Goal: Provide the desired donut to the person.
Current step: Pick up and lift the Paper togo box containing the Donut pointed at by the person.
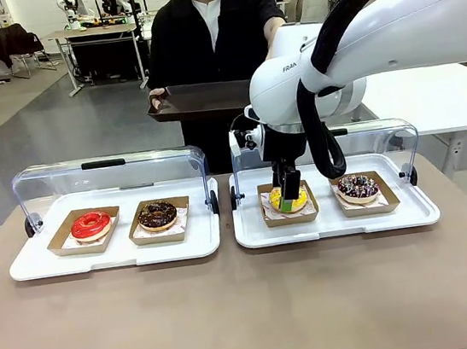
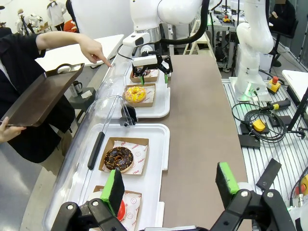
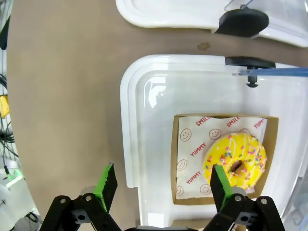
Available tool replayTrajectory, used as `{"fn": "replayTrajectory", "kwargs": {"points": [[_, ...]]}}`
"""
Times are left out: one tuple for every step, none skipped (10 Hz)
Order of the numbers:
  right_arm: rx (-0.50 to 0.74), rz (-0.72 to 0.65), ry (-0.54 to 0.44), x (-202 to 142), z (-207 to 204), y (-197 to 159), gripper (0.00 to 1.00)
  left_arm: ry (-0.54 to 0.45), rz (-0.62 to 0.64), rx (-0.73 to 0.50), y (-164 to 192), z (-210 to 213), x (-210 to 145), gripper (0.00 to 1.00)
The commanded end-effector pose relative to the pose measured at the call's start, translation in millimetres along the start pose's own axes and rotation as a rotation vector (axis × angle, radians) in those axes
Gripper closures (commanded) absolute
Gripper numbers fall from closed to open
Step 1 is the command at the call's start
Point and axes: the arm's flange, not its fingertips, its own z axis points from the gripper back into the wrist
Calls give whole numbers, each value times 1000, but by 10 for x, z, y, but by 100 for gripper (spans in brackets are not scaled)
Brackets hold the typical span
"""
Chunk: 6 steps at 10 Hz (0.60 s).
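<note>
Front view: you see the right arm [image 1: 419, 12] reaching down over the right white tray [image 1: 335, 223]. The right jaws are spread wide and empty just above the yellow donut [image 1: 299, 198]. It sits in a cardboard boat [image 1: 290, 216] at that tray's left. At the far side the person [image 1: 214, 39] holds a brown serving tray [image 1: 198, 100].

Left wrist view: the left jaws are released and hold nothing, above the bench [image 2: 202, 144] beside the left white tray [image 2: 156, 144]. The person's hand [image 2: 97, 51] points toward the yellow donut, so it is likely the wanted one.

Right wrist view: the donut has glossy icing and coloured sprinkles, with a printed paper liner [image 3: 192, 154] underneath. It lies beside one green pad [image 3: 217, 185], not between the two. It will probably be light, soft and sticky. Grip the stiff boat's wall, not the icing.
</note>
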Motion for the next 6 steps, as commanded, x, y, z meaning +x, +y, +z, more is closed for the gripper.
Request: {"fn": "replayTrajectory", "kwargs": {"points": [[-45,19,29,90,-133,-9,0,-16,-4,-3,-5,-3,26,0],[-56,38,34,129,-192,-33,0,-16,-4,-3,-5,-3,26,0],[-65,43,35,158,-245,-59,0,-16,-4,-3,-5,-3,26,0],[-73,38,33,175,-285,-88,0,-16,-4,-3,-5,-3,26,0],[-81,31,27,181,-333,-118,0,-16,-4,-3,-5,-3,26,0],[-74,18,23,179,-384,-138,0,-16,-4,-3,-5,-3,26,0]]}}
